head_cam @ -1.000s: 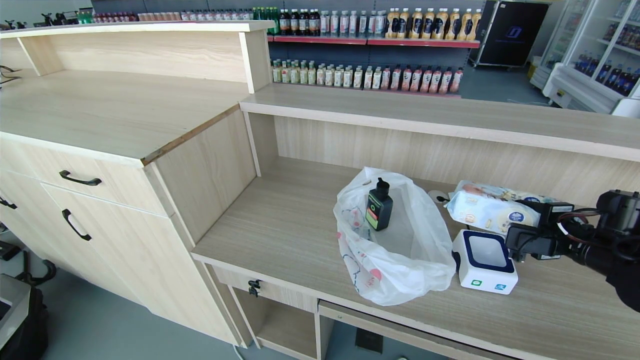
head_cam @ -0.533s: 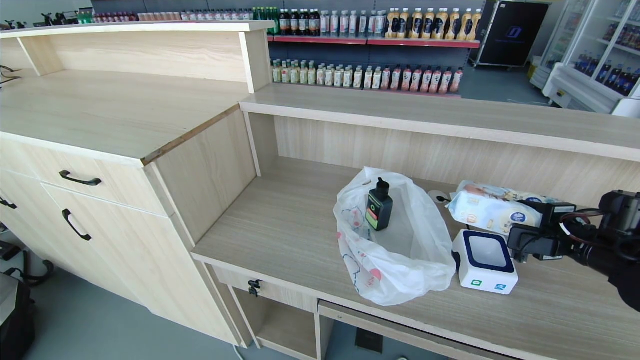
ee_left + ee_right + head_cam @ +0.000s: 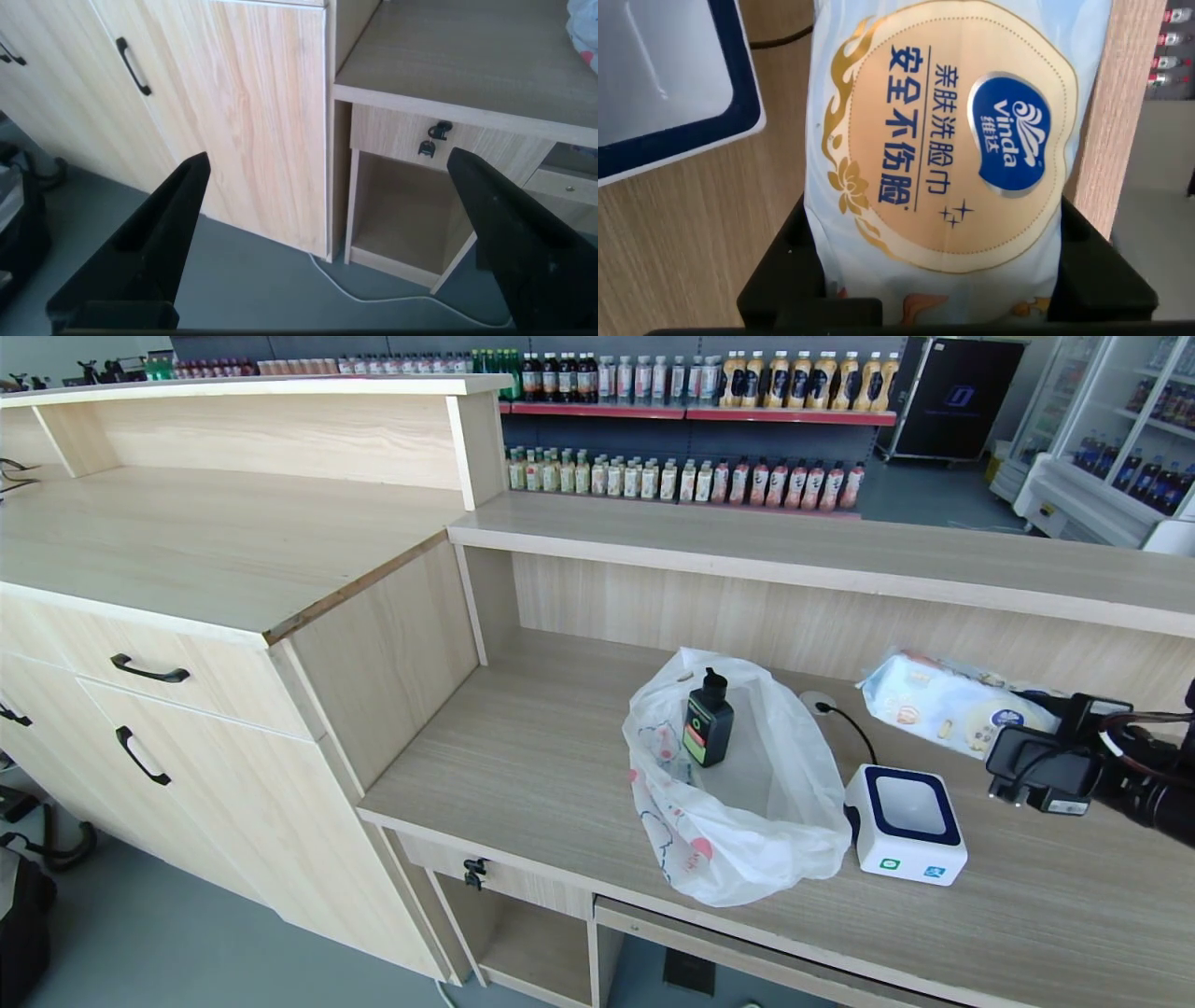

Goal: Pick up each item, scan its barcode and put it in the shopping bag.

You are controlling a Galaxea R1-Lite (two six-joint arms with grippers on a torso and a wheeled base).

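Observation:
My right gripper (image 3: pixel 1022 747) is shut on a white and pale-blue pack of wipes (image 3: pixel 948 702), held above the counter at the far right, behind the scanner. The wrist view shows the pack of wipes (image 3: pixel 943 159) squeezed between the black fingers (image 3: pixel 785 271). The white barcode scanner (image 3: pixel 905 821) with its dark-framed window sits on the counter, right of the shopping bag (image 3: pixel 738 803). The bag lies open, and a black bottle (image 3: pixel 708 721) with a green label stands inside it. My left gripper (image 3: pixel 327 243) is open, raised beside the counter over the floor.
The wooden counter (image 3: pixel 560 756) has a raised back shelf (image 3: pixel 822 551) above the work surface. The scanner's cable (image 3: pixel 845 723) runs to a hole in the counter. A taller cabinet with drawers (image 3: pixel 187 663) stands at left. Drink shelves fill the background.
My right gripper has lifted the pack of wipes and carried it right and back, uncovering the scanner's cable. The bag, bottle and scanner have not moved.

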